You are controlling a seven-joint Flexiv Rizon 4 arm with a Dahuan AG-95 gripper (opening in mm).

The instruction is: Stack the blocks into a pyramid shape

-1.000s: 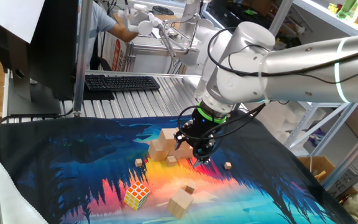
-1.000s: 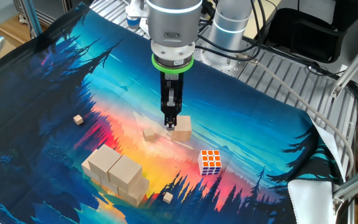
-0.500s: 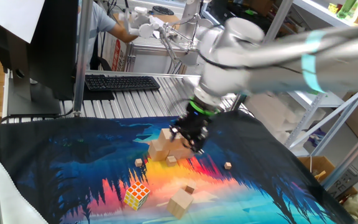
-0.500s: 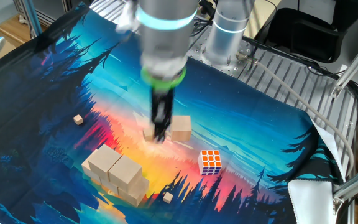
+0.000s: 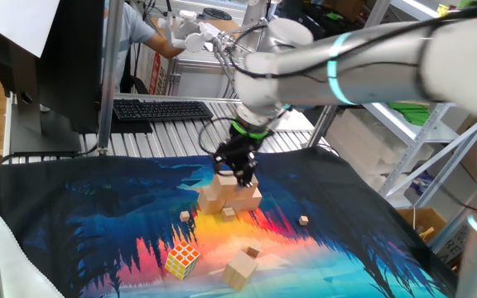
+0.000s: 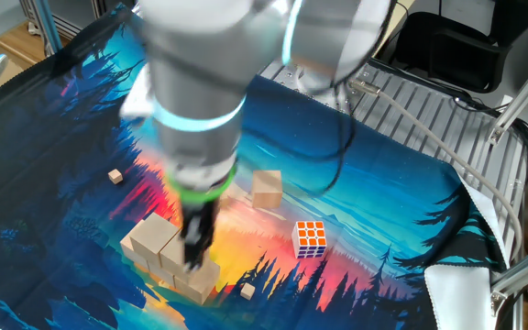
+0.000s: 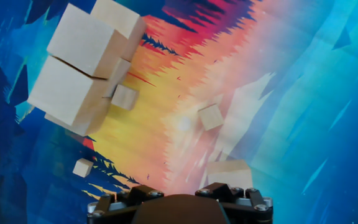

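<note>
- One fixed view: a printed cloth [image 5: 98, 215], deep blue at the edges and red-orange in the middle, covers the table. Behind it lie a ribbed metal surface [image 5: 205, 132], a black keyboard [image 5: 162, 109] and a dark monitor [image 5: 56, 58]; metal shelving [image 5: 421, 124] stands at right. The gripper [image 5: 237, 172] points down over the stacked blocks [image 5: 226, 197] at the cloth's centre. 1 lone block [image 5: 240, 270] lies near the front edge, beside a Rubik's cube [image 5: 181, 259]. Tiny wooden cubes [image 5: 304, 220] are scattered around.
- The other fixed view: the blurred arm [image 6: 200, 110] hangs over the stack [image 6: 174, 257], its gripper [image 6: 193, 258] above the top blocks. Whether the fingers are parted or clamped I cannot tell. The lone block [image 6: 267, 190] sits well apart where pale pink meets blue, the Rubik's cube [image 6: 312, 238] near it. Cables [image 6: 447, 156] cross the metal surface at right.
- Hand view: only the gripper's base [image 7: 179, 202] shows; the fingertips are out of frame. The stack [image 7: 82, 65] lies at upper left, 3 tiny cubes [image 7: 211, 116] on the cloth.
</note>
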